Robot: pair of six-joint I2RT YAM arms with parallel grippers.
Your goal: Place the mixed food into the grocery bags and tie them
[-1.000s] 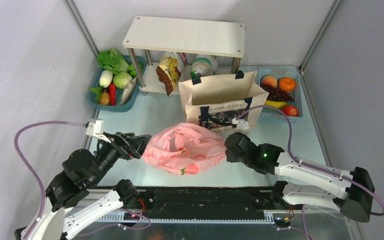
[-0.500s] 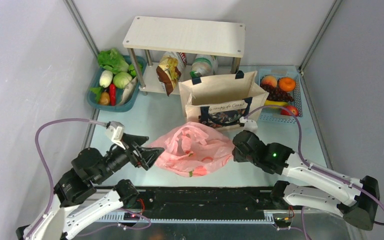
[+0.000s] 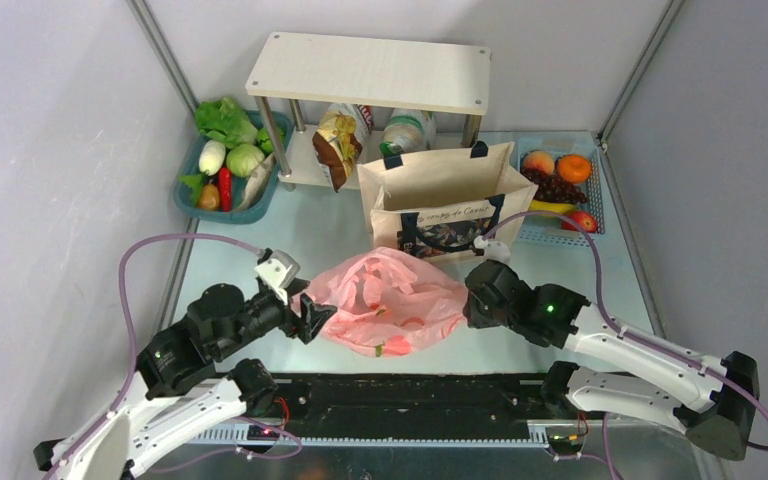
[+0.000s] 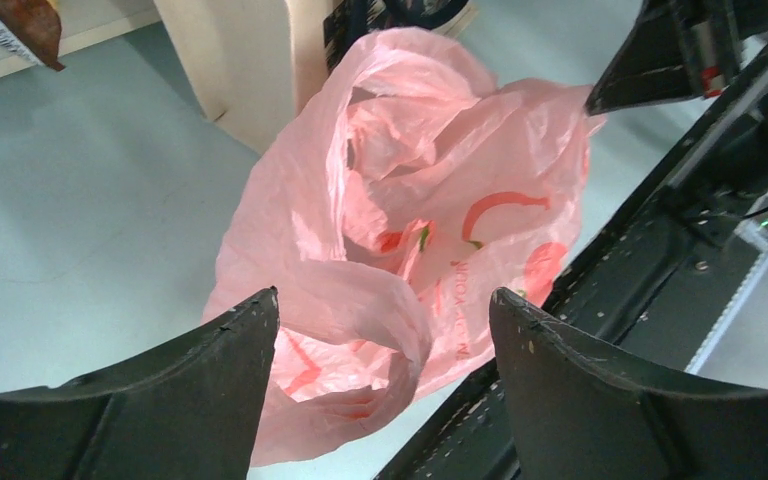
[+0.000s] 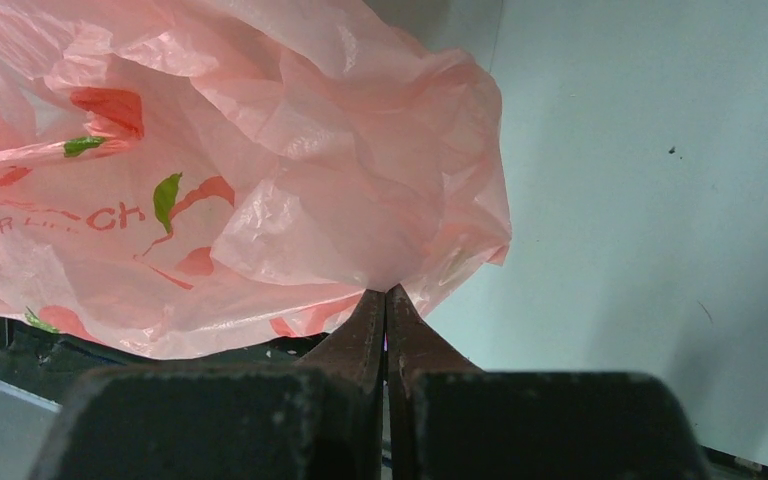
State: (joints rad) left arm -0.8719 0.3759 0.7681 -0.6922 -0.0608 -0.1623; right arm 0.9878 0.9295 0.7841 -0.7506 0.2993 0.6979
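We log the thin translucent pink plastic bag (image 3: 390, 300), seemingly empty, at the pale table's (image 3: 310, 235) near edge before the beige canvas tote (image 3: 440, 185), right gripper (image 5: 387, 295) pinching its edge, left gripper (image 4: 382, 300) spread around its handle loop; the fruit (image 3: 557, 188) lies unpacked in its blue basket (image 3: 600, 215), nothing tied.

Crumpled folds of the pink bag (image 3: 390, 300) hide its inside; from my remote station I cannot tell what, if anything, lies in it. The bag covers the lower front of the canvas tote (image 3: 440, 180). The shelf (image 3: 370, 70) hides the upper part of the crisp packet (image 3: 338, 145) and of a pale packet (image 3: 407, 130) I cannot identify. The banana (image 3: 550, 208) shows only as a sliver under the grapes (image 3: 557, 188). The fingers of the left gripper (image 4: 382, 305) run off the left wrist view's bottom edge.
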